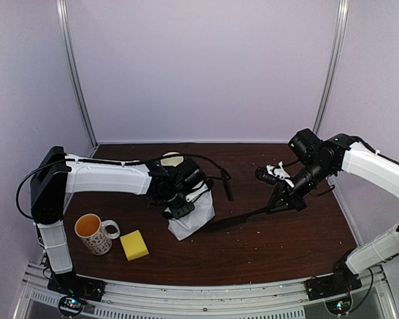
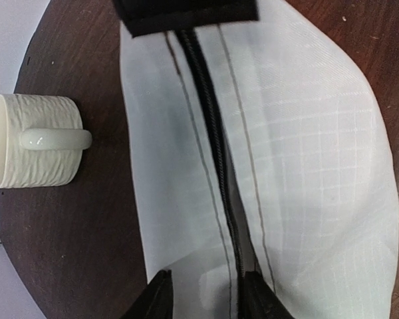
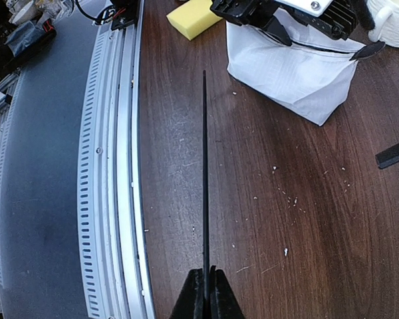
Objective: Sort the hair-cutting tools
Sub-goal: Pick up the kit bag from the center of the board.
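Right claw [image 1: 280,201] is pressed together on a comb's [image 1: 243,216] right end. The comb's long axis runs left and slightly near, its tip just beside the pouch [image 1: 194,220], whose top the left claw [image 1: 179,207] is closing on.

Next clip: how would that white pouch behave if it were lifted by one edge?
The pouch would probably sag and fold, since its thin gridded fabric lies slumped and creased on the table. It looks light for its size. If pushed, it would likely crumple or slide rather than tip.
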Controlling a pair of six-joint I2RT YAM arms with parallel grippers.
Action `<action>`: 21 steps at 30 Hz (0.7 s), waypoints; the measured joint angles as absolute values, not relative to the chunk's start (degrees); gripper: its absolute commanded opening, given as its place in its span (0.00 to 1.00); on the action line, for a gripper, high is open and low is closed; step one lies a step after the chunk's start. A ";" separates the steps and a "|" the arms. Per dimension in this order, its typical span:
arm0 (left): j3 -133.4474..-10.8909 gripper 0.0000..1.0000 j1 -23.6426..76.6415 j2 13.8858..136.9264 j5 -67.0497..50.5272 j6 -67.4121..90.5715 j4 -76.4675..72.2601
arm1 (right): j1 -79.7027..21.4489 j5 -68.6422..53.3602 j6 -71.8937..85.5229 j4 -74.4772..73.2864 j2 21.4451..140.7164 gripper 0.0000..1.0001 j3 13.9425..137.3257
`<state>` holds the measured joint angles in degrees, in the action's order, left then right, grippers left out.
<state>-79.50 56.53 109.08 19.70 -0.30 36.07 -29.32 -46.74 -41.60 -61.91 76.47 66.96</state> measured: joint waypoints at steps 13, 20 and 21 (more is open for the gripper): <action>-79.50 0.04 56.51 108.12 22.83 0.23 34.68 | -29.32 -47.42 -41.28 -61.23 76.49 0.00 66.11; -79.50 0.00 56.23 108.09 21.58 0.91 34.15 | -29.30 -47.66 -40.56 -60.69 76.51 0.00 65.93; -79.50 0.00 56.18 108.09 21.39 0.99 34.06 | -29.30 -47.70 -40.53 -60.51 76.49 0.00 65.73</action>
